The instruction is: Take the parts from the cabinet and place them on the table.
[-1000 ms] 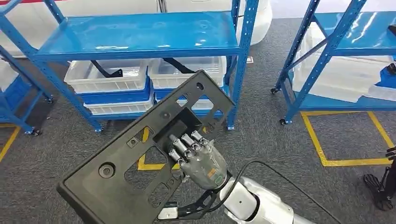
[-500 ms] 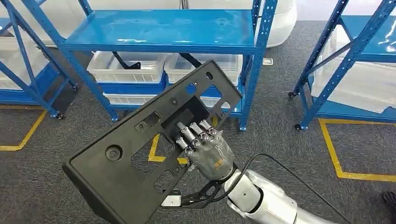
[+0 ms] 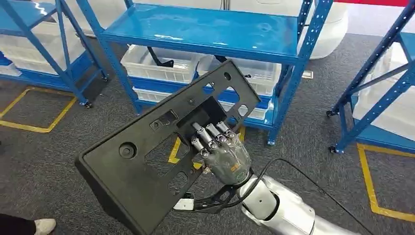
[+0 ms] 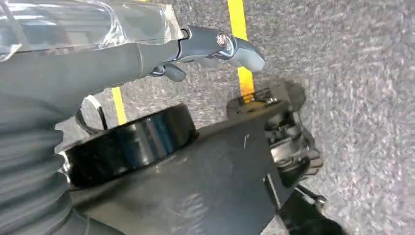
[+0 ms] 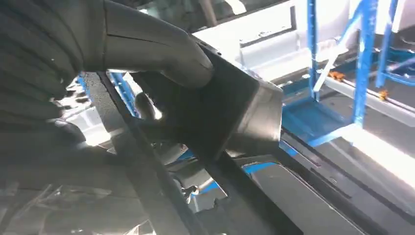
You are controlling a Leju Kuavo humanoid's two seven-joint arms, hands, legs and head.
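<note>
Flanking right hand [image 3: 226, 155] with black panel [image 3: 147, 161]: blue racks [image 3: 205, 32].

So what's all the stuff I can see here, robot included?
black plastic panel: one, black with cut-out openings, held up in front of the racks, tilted.
blue shelving racks: one ahead and parts of more at either side, blue, standing on the carpet.
clear bins: at least two, translucent, on the lower shelf of the middle rack.
yellow floor tape: several lines, yellow, on the grey carpet.
shoe: one, white, a person's, at the lower corner of the head view.
right hand: one, grey, holds the panel through an opening.
left hand: one, grey, hanging above the carpet.
</note>
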